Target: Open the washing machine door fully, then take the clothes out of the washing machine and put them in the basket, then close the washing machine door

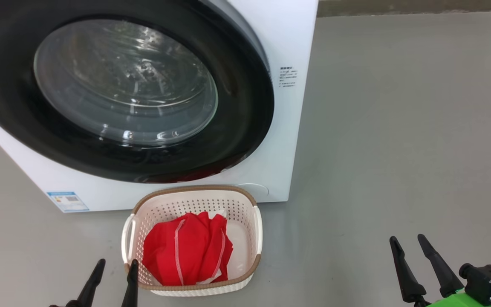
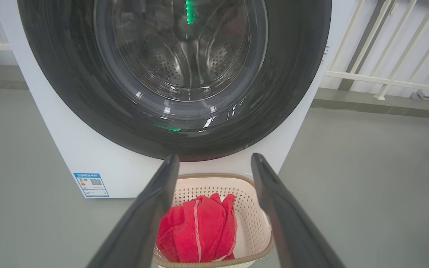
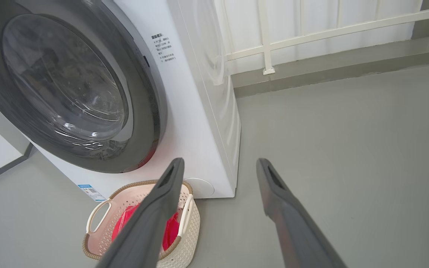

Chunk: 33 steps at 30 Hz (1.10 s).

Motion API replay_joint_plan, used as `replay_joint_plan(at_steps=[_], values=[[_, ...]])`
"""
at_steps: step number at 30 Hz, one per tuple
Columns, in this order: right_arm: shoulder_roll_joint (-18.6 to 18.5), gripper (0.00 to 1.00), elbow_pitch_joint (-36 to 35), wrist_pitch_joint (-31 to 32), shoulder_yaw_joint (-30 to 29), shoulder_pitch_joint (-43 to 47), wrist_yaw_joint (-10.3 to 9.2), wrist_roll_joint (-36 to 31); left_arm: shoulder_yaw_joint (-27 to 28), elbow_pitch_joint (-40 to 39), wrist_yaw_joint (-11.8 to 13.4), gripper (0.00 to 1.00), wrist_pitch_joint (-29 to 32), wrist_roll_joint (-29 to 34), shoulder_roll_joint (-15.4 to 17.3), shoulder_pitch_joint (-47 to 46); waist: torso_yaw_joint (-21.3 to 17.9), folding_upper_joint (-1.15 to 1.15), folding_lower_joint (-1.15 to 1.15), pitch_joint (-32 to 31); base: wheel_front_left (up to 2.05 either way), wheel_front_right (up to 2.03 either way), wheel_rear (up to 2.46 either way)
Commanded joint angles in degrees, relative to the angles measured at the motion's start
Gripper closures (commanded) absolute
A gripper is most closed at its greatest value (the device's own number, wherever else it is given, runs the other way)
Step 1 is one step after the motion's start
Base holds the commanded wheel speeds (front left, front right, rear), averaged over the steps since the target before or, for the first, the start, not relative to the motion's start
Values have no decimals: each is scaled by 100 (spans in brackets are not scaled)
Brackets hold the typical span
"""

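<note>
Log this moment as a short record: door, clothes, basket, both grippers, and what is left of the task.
washing machine door: looks shut, flush with the front of the washing machine
clothes: red bundle lying inside the basket
basket: on the floor, just in front of the machine, below the door
left gripper: open, empty, beside the basket's near left corner
right gripper: open, empty, over bare floor to the right of the basket
task left: nothing apparent; clothes are in the basket and the door appears closed
</note>
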Motion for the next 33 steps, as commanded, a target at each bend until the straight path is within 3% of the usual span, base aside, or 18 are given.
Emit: replay_joint_plan(at_steps=[1, 15, 16, 24, 29, 33], values=[[-83, 0, -163, -36, 77, -42, -5, -77, 207, -170, -32, 0, -70, -26, 87, -46, -43, 0, 0, -12, 0, 0, 0], [11, 0, -206, -36, 21, -85, -5, -112, 274, -158, -32, 0, -70, -89, 64, -91, -51, 0, 0, 51, 0, 0, 0], [69, 100, -54, 0, -75, 18, 0, -56, 67, -24, 0, 100, 0, -60, -2, -2, -51, 0, 0, 52, 0, 0, 0], [221, 100, 318, 33, -48, 77, 1, 67, 18, 356, 7, 100, 49, -194, -167, -15, -54, 0, 0, 53, 0, 0, 0], [222, 100, 297, 110, -73, 39, 1, 335, 38, 344, 5, 100, 124, -509, -163, -44, -70, 0, 13, 21, 0, 0, 0], [223, 100, 294, 170, -94, -4, 1, 548, 52, 347, 4, 100, 183, -760, -160, -79, -81, 0, 1, 21, 0, 0, 0]])
